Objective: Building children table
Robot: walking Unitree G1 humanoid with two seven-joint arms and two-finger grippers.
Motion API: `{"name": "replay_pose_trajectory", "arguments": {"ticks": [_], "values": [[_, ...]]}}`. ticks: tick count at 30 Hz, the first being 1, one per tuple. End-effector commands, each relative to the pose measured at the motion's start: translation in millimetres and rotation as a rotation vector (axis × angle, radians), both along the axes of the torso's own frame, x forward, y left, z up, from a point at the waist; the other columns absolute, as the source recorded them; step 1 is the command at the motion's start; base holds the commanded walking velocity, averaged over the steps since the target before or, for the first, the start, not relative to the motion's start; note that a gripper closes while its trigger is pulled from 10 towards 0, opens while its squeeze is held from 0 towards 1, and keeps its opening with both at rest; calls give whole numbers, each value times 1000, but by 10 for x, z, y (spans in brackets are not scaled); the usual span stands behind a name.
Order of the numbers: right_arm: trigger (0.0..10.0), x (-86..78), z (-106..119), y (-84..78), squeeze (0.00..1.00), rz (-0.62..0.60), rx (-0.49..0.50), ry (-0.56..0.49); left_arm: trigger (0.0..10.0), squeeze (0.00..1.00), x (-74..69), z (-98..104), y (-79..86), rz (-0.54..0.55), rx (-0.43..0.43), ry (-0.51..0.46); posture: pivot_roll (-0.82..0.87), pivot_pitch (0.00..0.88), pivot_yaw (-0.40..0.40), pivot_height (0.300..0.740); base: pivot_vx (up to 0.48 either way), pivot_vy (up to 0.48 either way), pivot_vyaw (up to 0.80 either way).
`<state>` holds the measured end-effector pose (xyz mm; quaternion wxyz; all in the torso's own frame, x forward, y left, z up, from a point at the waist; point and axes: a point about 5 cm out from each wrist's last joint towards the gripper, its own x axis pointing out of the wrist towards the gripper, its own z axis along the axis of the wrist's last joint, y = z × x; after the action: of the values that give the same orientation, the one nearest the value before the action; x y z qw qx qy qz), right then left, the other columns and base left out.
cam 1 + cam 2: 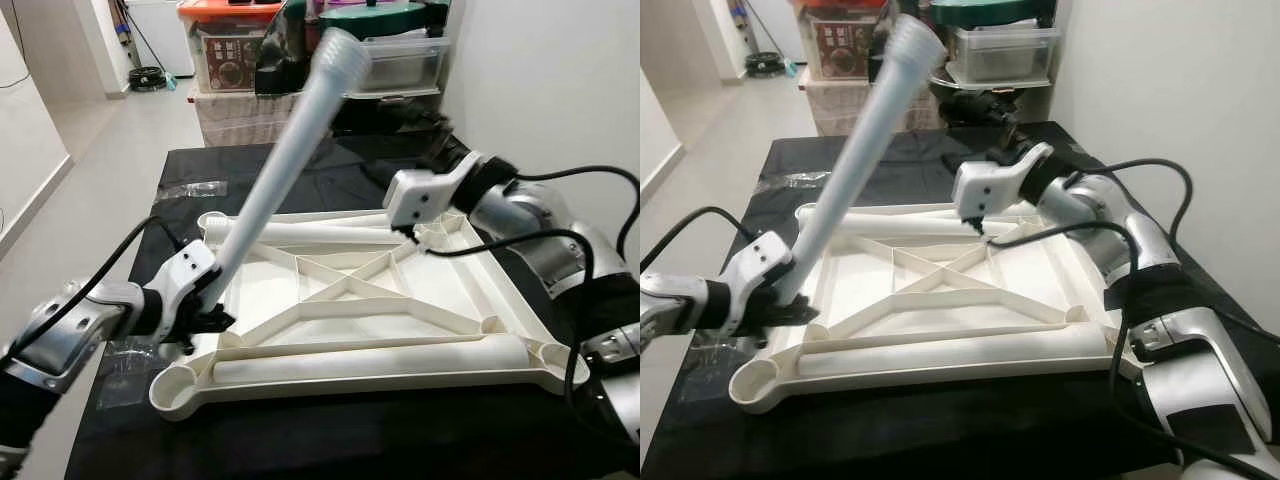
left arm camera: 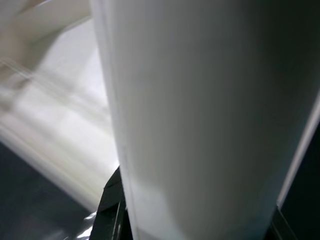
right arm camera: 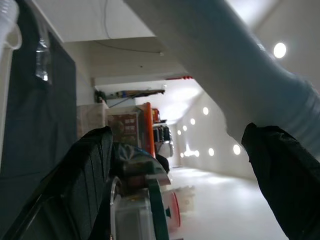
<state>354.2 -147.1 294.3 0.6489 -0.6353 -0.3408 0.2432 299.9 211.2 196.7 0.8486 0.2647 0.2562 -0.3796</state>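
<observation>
White plastic table leg, a smooth flared tube, is tilting in the clenching left gripper; right gripper is hovering spread.

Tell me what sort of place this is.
Probably a home's room or hallway used for storage: stacked plastic storage bins stand against the wall, a tiled floor runs past, and an upturned white tabletop lies on a black-covered table.

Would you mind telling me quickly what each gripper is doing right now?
Left gripper: closed on the white table leg, held tilted over the tabletop frame.
Right gripper: open, holding nothing, above the frame's far edge.
</observation>
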Motion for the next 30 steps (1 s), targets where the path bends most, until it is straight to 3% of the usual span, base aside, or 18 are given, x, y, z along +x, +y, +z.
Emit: {"name": "replay_pose_trajectory", "arguments": {"ticks": [1,4,5,6,9,12,19,23,24,26,30], "values": [[10000,13,3,42,0,20,-39,-6,10000,0,32,39,50,-48,86,-26,-16,0,16,740,0,0,0],[10000,31,21,28,0,13,-35,-14,10000,0,56,72,98,-72,152,-48,-14,0,15,740,0,0,0],[10000,63,52,0,0,-4,-30,-24,10000,0,99,149,208,-128,304,-95,-11,0,16,740,0,0,0],[10000,63,52,0,0,-4,-30,-24,10000,0,99,149,208,-128,304,-95,-11,0,16,740,0,0,0],[10000,74,49,-5,0,-10,-32,-20,10000,0,167,263,391,-171,505,-144,-12,0,23,740,0,0,0],[10000,69,26,5,0,-5,-43,-8,10000,0,243,325,500,-160,589,-162,-16,0,27,740,0,0,0],[10000,43,-93,6,0,6,-77,60,10000,0,489,501,550,-22,545,-253,-27,0,37,740,0,0,0],[10000,149,-323,-222,0,-168,-69,179,10000,0,589,521,592,78,489,-309,-41,0,45,740,0,0,0],[10000,149,-323,-222,0,-168,-69,179,10000,0,589,521,592,78,489,-309,-41,0,45,740,0,0,0],[10000,195,-352,-377,0,-268,-41,185,10000,0,617,500,635,115,464,-320,-40,0,40,740,0,0,0],[10000,195,-305,-423,0,-294,-7,153,10000,0,631,443,688,115,471,-307,-38,0,39,740,0,0,0]]}}
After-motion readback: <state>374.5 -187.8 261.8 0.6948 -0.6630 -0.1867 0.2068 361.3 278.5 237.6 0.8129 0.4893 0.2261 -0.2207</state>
